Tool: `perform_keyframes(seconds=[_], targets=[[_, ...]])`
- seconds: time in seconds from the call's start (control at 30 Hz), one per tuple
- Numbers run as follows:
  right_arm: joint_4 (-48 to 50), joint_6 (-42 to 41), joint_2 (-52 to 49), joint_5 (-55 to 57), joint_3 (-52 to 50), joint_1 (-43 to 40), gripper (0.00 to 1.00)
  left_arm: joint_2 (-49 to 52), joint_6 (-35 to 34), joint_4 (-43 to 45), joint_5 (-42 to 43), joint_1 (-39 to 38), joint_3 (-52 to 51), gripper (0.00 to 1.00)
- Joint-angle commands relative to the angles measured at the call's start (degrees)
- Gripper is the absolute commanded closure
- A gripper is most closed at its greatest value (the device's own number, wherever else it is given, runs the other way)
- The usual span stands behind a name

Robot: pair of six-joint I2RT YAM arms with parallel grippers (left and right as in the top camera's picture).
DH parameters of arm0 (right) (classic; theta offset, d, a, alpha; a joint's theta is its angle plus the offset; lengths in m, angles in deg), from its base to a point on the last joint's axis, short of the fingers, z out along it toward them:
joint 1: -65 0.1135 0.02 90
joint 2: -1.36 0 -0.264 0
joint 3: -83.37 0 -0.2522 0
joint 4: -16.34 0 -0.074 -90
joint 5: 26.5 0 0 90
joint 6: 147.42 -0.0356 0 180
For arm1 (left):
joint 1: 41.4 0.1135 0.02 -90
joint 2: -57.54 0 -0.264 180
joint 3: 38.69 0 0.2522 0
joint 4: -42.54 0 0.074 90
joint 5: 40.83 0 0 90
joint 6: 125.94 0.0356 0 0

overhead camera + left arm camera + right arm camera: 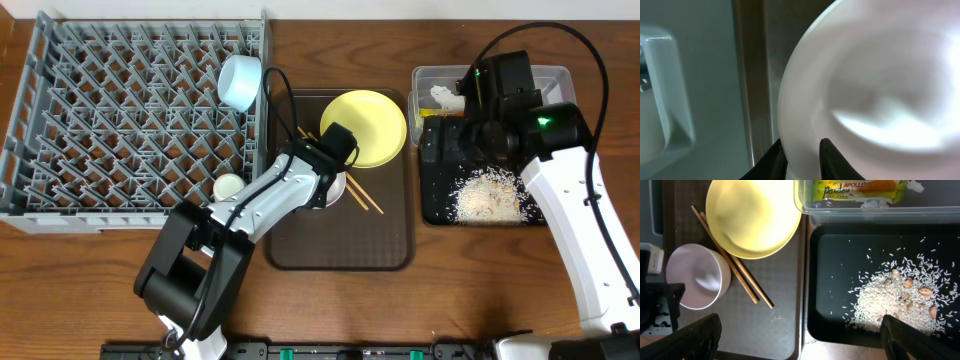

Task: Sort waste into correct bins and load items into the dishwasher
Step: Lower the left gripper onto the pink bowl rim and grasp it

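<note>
so colours: grey grid-pattern plastic dish rack (130, 110), light-blue round bowl (240, 82), bright yellow round plate (752, 215), plain white round bowl (697, 277), pale tan wooden chopsticks (744, 282), dark brown rectangular serving tray (340, 240), flat black rectangular tray (840, 255) speckled with white rice scraps (880, 305), green-and-orange snack wrapper (855, 190).

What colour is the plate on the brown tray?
Yellow plate, clearest in the right wrist view.

Wooden table (450, 280), dish rack (100, 120), brown tray (340, 245), black tray (435, 200), tub (425, 78)
</note>
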Motion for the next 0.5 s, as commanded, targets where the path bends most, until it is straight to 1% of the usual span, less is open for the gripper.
perform_keyframes(seconds=[0.0,0.03,0.07,0.47], targets=[[-0.04,0.46,-0.17,0.55,0.0,-0.31,0.01,0.55,0.9,0.02,0.87,0.35,-0.87,0.87],[-0.04,0.46,-0.17,0.55,0.0,-0.31,0.01,0.55,0.9,0.02,0.76,0.35,-0.87,0.92],[-0.07,0.46,-0.17,0.52,0.0,-0.31,0.01,0.55,0.9,0.04,0.76,0.35,-0.87,0.92],[-0.07,0.46,-0.17,0.55,0.0,-0.31,0.01,-0.15,1.07,-0.13,0.61,1.05,-0.46,0.92]])
